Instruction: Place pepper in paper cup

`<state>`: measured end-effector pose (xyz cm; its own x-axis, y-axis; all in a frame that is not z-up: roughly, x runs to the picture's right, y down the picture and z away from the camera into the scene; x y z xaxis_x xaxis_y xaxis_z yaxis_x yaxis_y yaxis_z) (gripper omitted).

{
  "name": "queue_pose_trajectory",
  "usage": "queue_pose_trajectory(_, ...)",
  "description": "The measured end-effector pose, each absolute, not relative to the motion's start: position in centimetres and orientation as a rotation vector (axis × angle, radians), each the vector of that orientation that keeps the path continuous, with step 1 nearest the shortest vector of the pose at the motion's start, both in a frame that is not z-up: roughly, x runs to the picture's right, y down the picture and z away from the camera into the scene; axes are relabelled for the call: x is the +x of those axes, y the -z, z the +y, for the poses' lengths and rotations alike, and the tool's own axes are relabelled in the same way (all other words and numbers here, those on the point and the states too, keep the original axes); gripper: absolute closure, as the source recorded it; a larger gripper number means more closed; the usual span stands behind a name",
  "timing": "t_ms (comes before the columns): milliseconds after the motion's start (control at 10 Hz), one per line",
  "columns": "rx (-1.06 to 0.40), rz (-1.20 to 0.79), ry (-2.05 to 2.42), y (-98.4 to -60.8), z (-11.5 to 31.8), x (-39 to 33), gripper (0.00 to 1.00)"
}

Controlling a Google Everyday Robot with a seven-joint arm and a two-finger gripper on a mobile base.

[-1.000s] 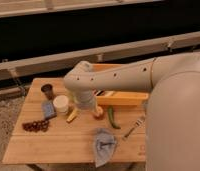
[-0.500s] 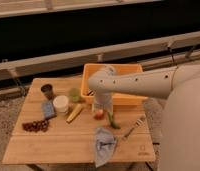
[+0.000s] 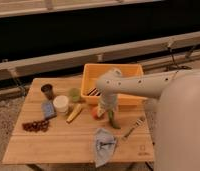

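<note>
Camera view. Find the pale grey gripper [image 3: 109, 110] at the end of the arm reaching in from the right, pointing down just over the slender, curved, dark green chili pepper [image 3: 113, 120]. Cannot tell how far open, but nothing is held yet.

Note the pepper lying flat on the light wooden table [image 3: 23, 150], just in front of the yellow plastic basket [image 3: 89, 75], just beside the round orange-red fruit [image 3: 95, 113] and near the metal fork [image 3: 135, 125].

Look well to the left for the short, wide white paper cup [image 3: 60, 104], upright, with the yellow corn piece [image 3: 74, 113] between it and the fruit. Mind the small green cup [image 3: 74, 93] just behind and the small dark brown cup [image 3: 47, 90] farther back.

Judged as the grasp stage. Close across the pepper's thin middle, square to its length, without nudging the fruit. Lift straight up before moving sideways. Carry high enough to pass over the corn. Stop centred over the white rim, not the green one. Lower until one tip is inside, then let go, lest the long pod catch on the rim and tip the light cup.
</note>
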<state>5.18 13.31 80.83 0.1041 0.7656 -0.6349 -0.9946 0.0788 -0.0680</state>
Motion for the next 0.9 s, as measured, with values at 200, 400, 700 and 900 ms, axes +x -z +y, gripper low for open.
queue_pose_trajectory(200,-0.569,0.537,-1.418,-82.1,14.4,7.4,0.35)
queue_pose_trajectory(400,-0.581,0.563,-1.420,-83.3,15.3,7.9,0.35)
queue_pose_trajectory(700,-0.592,0.592,-1.414,-84.6,16.2,8.3,0.35)
queue_pose_trajectory(900,-0.597,0.604,-1.400,-85.3,16.3,7.9,0.35)
